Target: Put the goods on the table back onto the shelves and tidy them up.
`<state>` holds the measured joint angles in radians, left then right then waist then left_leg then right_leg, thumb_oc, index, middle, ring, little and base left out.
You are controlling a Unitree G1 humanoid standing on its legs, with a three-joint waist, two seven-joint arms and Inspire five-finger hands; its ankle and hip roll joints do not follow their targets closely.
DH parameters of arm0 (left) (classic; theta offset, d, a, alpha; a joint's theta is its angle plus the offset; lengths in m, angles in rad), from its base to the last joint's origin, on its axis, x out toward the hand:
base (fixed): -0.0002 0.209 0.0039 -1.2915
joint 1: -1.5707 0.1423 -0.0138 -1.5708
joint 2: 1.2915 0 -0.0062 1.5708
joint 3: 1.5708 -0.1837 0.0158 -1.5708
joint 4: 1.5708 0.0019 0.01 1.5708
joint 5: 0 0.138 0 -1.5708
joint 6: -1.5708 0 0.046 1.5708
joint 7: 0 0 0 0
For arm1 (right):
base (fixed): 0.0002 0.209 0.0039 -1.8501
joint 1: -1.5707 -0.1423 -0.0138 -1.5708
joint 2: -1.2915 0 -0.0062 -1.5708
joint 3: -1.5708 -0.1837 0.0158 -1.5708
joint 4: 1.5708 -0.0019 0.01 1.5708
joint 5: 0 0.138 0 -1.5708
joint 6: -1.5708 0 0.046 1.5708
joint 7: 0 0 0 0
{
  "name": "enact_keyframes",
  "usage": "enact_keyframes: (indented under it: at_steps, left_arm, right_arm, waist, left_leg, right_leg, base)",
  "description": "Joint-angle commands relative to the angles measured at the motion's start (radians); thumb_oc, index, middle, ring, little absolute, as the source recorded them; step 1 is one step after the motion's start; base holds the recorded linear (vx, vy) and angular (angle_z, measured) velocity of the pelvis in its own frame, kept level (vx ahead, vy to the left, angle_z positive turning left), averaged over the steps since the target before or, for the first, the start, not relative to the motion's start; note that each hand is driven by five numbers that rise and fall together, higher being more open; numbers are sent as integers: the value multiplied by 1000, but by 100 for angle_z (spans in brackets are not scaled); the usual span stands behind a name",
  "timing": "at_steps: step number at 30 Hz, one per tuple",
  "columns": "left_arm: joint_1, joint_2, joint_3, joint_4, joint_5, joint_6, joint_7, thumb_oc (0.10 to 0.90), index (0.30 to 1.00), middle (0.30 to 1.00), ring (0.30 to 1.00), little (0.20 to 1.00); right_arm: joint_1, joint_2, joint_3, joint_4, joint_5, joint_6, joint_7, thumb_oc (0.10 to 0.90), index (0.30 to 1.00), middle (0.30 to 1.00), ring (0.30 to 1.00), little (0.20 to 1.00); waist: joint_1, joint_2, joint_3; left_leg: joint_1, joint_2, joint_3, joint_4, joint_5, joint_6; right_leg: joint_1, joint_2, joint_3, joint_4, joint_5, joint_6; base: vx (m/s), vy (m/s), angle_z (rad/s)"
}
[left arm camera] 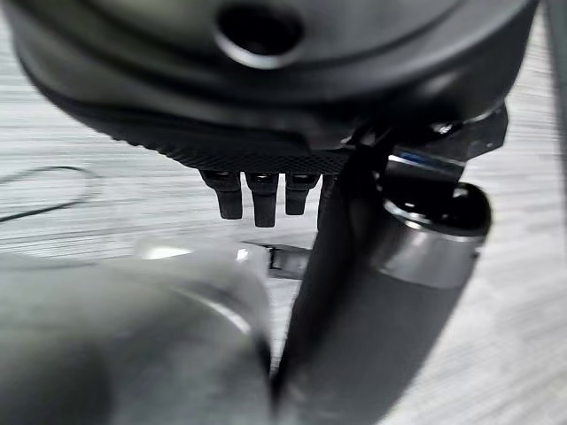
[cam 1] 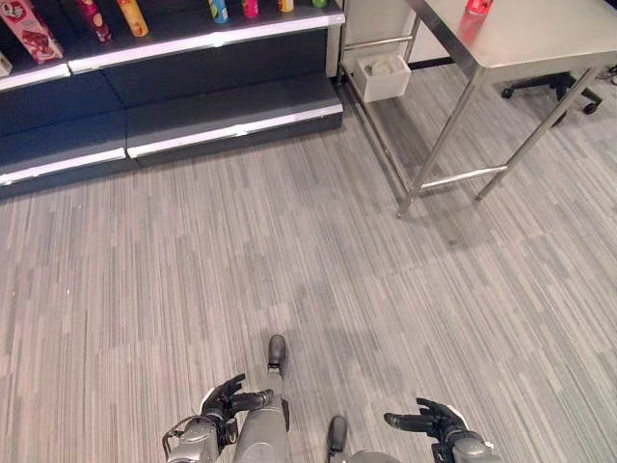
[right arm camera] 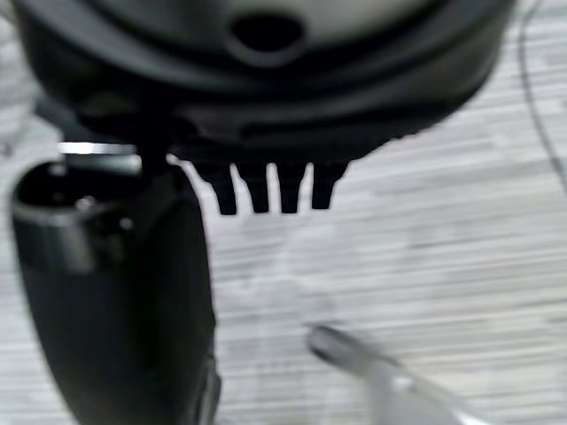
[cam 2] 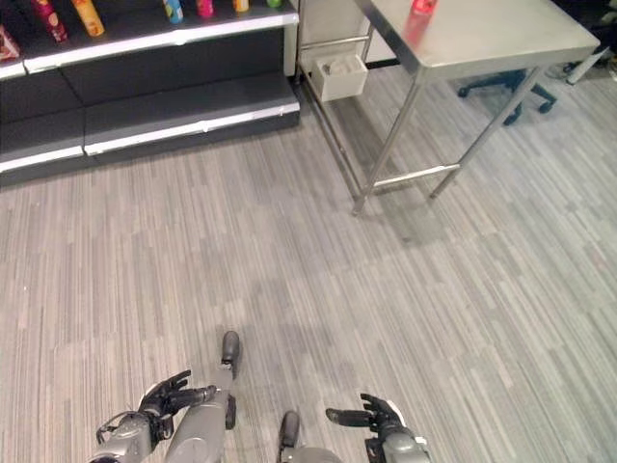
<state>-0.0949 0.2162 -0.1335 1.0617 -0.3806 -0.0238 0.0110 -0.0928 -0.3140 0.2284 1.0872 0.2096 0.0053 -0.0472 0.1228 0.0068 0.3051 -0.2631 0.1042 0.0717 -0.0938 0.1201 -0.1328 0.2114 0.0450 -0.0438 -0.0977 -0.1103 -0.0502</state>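
Hanging low over the grey striped floor [cam 1: 318, 280], the left robot hand [cam 1: 227, 397] and the right robot hand [cam 1: 429, 422] both hold nothing, their fingers loosely spread and relaxed; each wrist view shows a row of straight dark fingertips [left arm camera: 255, 199] with bare floor past them. Far ahead of the right robot hand and off to its outer side stands a steel bench [cam 1: 540, 39], and on its top sits a red item [cam 1: 478, 6], the one piece of goods seen there, well apart from both hands. Far ahead of the left robot hand runs a dark shelf unit [cam 1: 231, 116]. Its upper shelf carries a pink box [cam 1: 31, 31], a dark red tube [cam 1: 94, 19], a yellow-orange tube [cam 1: 132, 16], a blue can [cam 1: 219, 11] and a pink can [cam 1: 250, 8]. Under the bench, near the shelf unit, sits a small white bin [cam 1: 383, 77]. Beyond the bench a black chair base [cam 1: 545, 87] rests on the floor.
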Motion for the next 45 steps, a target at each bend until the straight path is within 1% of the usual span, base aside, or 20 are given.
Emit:
enact_keyframes:
  at_steps: [1,3,6,10,13,14,15,17,19,26,28,29,30,32,33,34,38,39,41,45]
  left_arm:
    - [96,49,-15,-2,78,-13,-1,800,900,900,900,900]
    - [98,66,-10,-5,90,-4,-4,800,900,900,900,900]
    - [85,87,-17,-10,111,-4,1,800,900,900,900,900]
    - [80,98,-19,-10,124,-1,2,800,900,900,900,900]
    - [62,100,-21,-10,125,-8,8,800,900,900,900,900]
    - [45,92,-28,12,133,-10,9,800,900,900,900,900]
    - [44,92,-28,13,133,-11,9,800,900,900,900,900]
    - [34,81,-30,29,158,-20,11,800,900,900,900,900]
    - [36,77,-32,31,172,-24,10,800,900,900,900,900]
    - [60,66,-42,15,180,-26,2,800,900,900,900,900]
    - [61,64,-45,12,176,-26,4,800,900,900,900,900]
    - [63,69,-54,-24,162,-23,0,800,900,900,900,900]
    - [63,69,-54,-25,162,-23,0,800,900,900,900,900]
    - [57,71,-63,-49,146,-20,2,800,900,900,900,900]
    - [57,71,-63,-49,146,-20,2,800,900,900,900,900]
    - [43,63,-74,-53,127,-16,9,800,900,900,900,900]
    - [38,54,-79,-40,128,-20,10,800,900,900,900,900]
    - [39,52,-84,-37,129,-19,10,800,900,900,900,900]
    - [35,47,-90,-18,137,-21,11,800,900,900,900,900]
    - [47,46,-82,-2,142,-21,8,800,900,900,900,900]
  right_arm:
    - [63,-19,20,-72,-18,-34,14,800,900,900,900,900]
    - [63,-16,11,-72,-19,-29,18,800,900,900,900,900]
    - [57,-19,-14,-84,-7,-27,10,800,900,900,900,900]
    - [64,-11,-16,-84,-16,-27,3,800,900,900,900,900]
    - [60,-15,-19,-80,-13,-25,1,800,900,900,900,900]
    - [50,-18,-25,-70,-5,-21,-2,800,900,900,900,900]
    - [50,-18,-25,-70,-4,-22,-2,800,900,900,900,900]
    - [51,-19,-32,-53,-5,-20,-1,800,900,900,900,900]
    - [56,-21,-33,-46,-12,-18,0,800,900,900,900,900]
    - [73,-44,-16,-44,-21,-24,16,800,900,900,900,900]
    - [73,-49,-14,-50,-17,-27,18,800,900,900,900,900]
    - [73,-67,-1,-69,-17,-30,18,800,900,900,900,900]
    - [73,-67,-2,-69,-17,-29,18,800,900,900,900,900]
    - [71,-81,-4,-79,-9,-29,13,800,900,900,900,900]
    - [71,-80,-4,-79,-9,-29,13,800,900,900,900,900]
    - [50,-96,-2,-64,12,-23,1,800,900,900,900,900]
    - [52,-93,-2,-58,18,-29,-1,800,900,900,900,900]
    - [53,-93,3,-55,9,-30,-6,800,900,900,900,900]
    - [52,-88,3,-41,6,-33,-14,800,900,900,900,900]
    - [51,-77,12,-22,-16,-29,-4,800,900,900,900,900]
  waist:
    - [22,-62,-136]
    - [18,-75,-139]
    - [-24,-41,-104]
    - [-47,-7,-90]
    - [-72,4,-69]
    - [-94,-10,-61]
    - [-95,-7,-57]
    - [-122,-25,-50]
    - [-131,-37,-48]
    - [-134,-37,-93]
    - [-134,-34,-96]
    - [-131,-31,-86]
    - [-132,-30,-87]
    - [-123,-31,-50]
    - [-127,-34,-54]
    - [-113,-34,-15]
    - [-98,-39,-23]
    - [-77,-13,-27]
    - [-58,7,-34]
    - [-46,21,-62]
  left_leg:
    - [-30,-53,21,36,110,76]
    - [24,-88,39,48,71,109]
    - [130,-128,41,47,2,172]
    - [214,-135,42,17,-43,192]
    - [278,-132,37,7,-87,180]
    - [324,-145,28,7,-130,163]
    - [330,-141,27,7,-133,162]
    - [392,-150,5,7,-177,144]
    - [434,-144,-9,7,-202,133]
    - [478,-95,-37,73,-268,103]
    - [463,-85,-41,116,-260,95]
    - [379,-52,-36,333,-197,51]
    - [374,-50,-38,342,-201,50]
    - [252,-30,-60,591,-109,31]
    - [247,-34,-62,589,-105,32]
    - [93,4,-7,678,-77,50]
    - [62,-4,15,438,-102,65]
    - [70,-1,-16,225,-23,50]
    - [25,-15,-65,64,65,25]
    - [77,-38,-91,33,71,27]
  right_leg:
    - [67,-138,-34,80,-31,175]
    - [1,-191,-23,261,66,214]
    - [-155,-221,9,622,302,203]
    - [-258,-257,-58,747,304,197]
    - [-321,-275,-179,576,191,177]
    - [-363,-258,-231,318,195,197]
    - [-352,-253,-234,309,198,197]
    - [-377,-224,-206,105,271,236]
    - [-390,-227,-213,45,323,254]
    - [-318,-195,-218,29,312,219]
    - [-309,-185,-218,29,302,209]
    - [-259,-151,-219,30,241,163]
    - [-260,-150,-221,30,240,162]
    - [-215,-132,-222,27,211,127]
    - [-219,-136,-225,28,211,127]
    - [-162,-116,-228,10,168,101]
    - [-147,-125,-212,10,149,121]
    - [-125,-102,-199,10,128,128]
    - [-86,-81,-184,10,91,126]
    - [-42,-81,-140,10,68,136]
  base:
    - [398,253,-73]
    - [267,215,-71]
    - [277,335,-23]
    - [253,214,26]
    - [340,-6,18]
    - [422,-97,1]
    - [439,-120,-6]
    - [412,-128,34]
    - [386,-160,62]
    - [257,-183,22]
    - [164,-249,-29]
    - [132,-272,-26]
    - [168,-372,-15]
    - [19,-199,2]
    - [80,-287,-5]
    - [92,-189,12]
    - [192,-8,-8]
    - [295,134,-13]
    - [356,132,-39]
    - [266,173,-53]
